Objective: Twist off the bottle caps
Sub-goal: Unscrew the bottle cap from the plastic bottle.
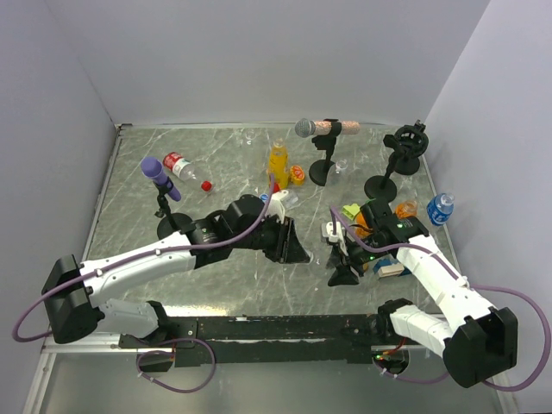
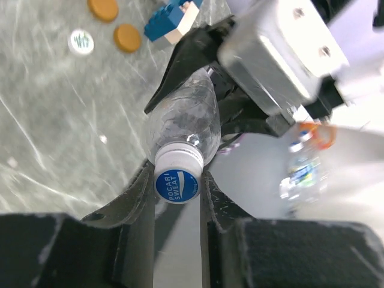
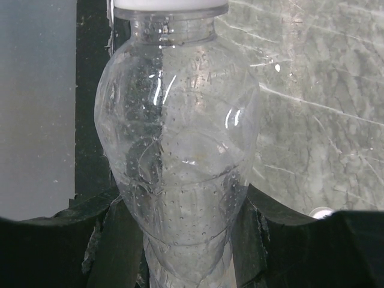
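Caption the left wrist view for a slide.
Left gripper pinches the blue cap of a clear bottle the right gripper holds.

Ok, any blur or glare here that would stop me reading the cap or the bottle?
Left wrist view: the blue cap is sharp, its lettering readable; the small bottle at far right is smeared out of focus. Right wrist view: the clear bottle is in focus, with glare streaks on its shoulder; the left background is washed pale. Top view: even light, soft shadows, no blur.

One clear bottle (image 3: 180,120) fills frame, droplets inside. Its lower body pinched by right gripper (image 3: 183,201); pale cap (image 3: 171,5) at bottle's top, cropped.
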